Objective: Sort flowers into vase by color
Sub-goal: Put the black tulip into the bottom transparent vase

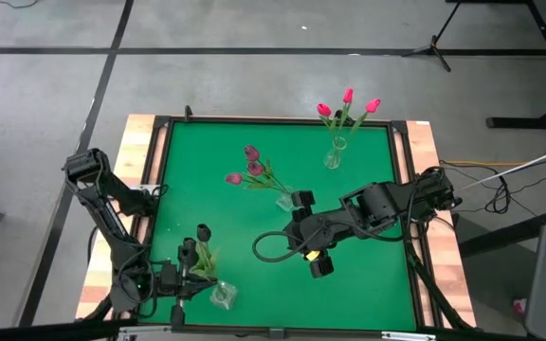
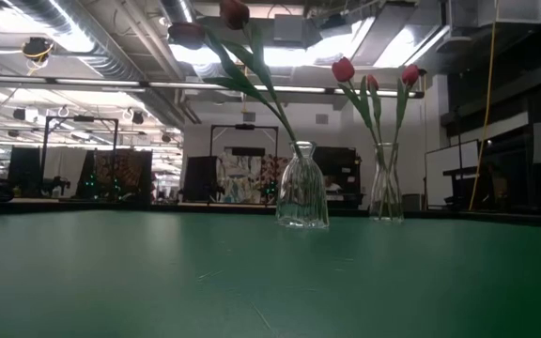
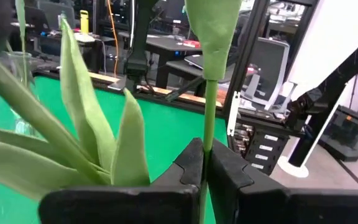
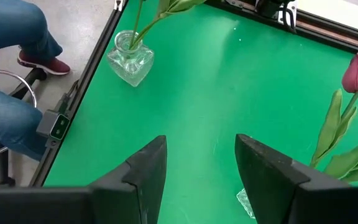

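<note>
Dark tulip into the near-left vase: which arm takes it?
Left. The left gripper is already shut on a dark tulip's stem, right beside the near-left vase. The right gripper is open and empty near the center vase.

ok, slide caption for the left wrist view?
Left gripper pinching a thin green tulip stem above the green table.

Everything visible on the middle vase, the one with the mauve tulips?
The middle vase is small, clear glass, bell-shaped with a narrow neck, as the low view shows. It stands upright on the green mat near the table's centre. It holds three mauve tulips, their green stems leaning toward the left arm's side. The right tool, open, hangs well above the table, clear of the vase.
</note>
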Tool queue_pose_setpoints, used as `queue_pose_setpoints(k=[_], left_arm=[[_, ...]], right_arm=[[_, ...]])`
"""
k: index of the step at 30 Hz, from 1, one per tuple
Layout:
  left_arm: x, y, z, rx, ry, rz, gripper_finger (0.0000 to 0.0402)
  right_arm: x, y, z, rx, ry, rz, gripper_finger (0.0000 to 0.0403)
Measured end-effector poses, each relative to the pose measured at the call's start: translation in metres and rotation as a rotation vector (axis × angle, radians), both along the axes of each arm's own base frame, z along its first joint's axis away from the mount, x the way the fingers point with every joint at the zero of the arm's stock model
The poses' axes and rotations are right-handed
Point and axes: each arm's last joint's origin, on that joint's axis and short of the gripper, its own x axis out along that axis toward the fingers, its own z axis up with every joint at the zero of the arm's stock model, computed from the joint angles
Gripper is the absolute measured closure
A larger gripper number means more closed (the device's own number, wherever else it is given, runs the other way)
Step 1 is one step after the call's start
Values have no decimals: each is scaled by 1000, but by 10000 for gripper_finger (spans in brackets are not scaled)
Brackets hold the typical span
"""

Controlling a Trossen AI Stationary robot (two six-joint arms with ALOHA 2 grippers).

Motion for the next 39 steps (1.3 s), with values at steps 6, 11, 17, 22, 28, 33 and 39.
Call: queue_pose_setpoints(k=[6, 11, 17, 22, 28, 33, 39], left_arm=[[0, -1, 0, -1, 4, -22, 346], [-1, -2, 0, -12, 8, -56, 316], [-7, -6, 0, -13, 9, -88, 292], [-16, -11, 0, -38, 3, -100, 285], [-21, -13, 3, -100, -18, -103, 284], [-31, -19, 2, -82, -1, -179, 284], [-39, -21, 2, -85, -11, -158, 284]], right_arm=[[0, 0, 0, -2, 5, 1, 214], [-2, -1, -2, -4, 24, -6, 214], [-2, 0, -2, 21, 35, 3, 214], [-2, 1, -2, 30, 41, 30, 214], [-2, 2, -2, 36, 47, 59, 214], [-2, 2, -2, 44, 51, 66, 214], [-2, 2, -2, 54, 55, 66, 214]])
